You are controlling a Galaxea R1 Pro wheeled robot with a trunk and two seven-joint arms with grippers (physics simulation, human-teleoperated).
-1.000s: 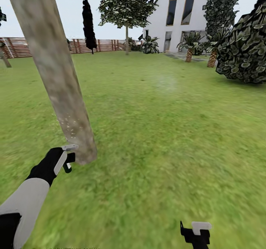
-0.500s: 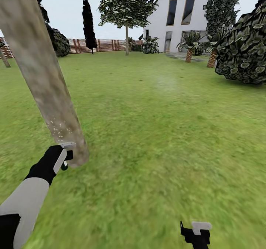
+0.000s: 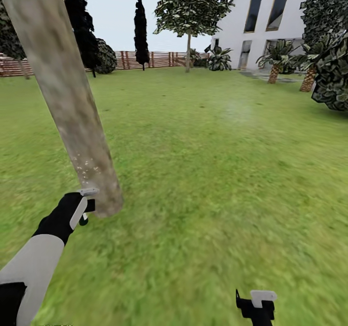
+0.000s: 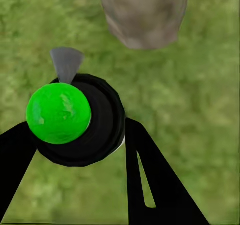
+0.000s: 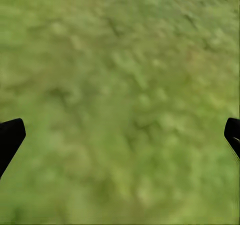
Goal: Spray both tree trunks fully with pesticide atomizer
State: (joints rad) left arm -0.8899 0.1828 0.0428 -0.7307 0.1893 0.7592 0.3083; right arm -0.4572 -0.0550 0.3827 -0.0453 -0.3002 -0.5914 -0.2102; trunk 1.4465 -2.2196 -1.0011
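At the lower left of the head view, the left gripper sat just beside the base of the tree trunk, its fingers clamped on the pesticide atomizer. In the left wrist view the atomizer appeared as a dark round body with a bright green cap, held between the two black fingers, with the trunk base ahead of it above the grass. Pale specks of pesticide dotted the lower part of the trunk in the head view. The trunk leaned from the upper left of the frame down to the floor. At the bottom right of the head view, the right gripper hung over the grass; the right wrist view showed its fingertips set wide apart over bare lawn. A wooden fence, a second tree and a white house occupied the top of the frame
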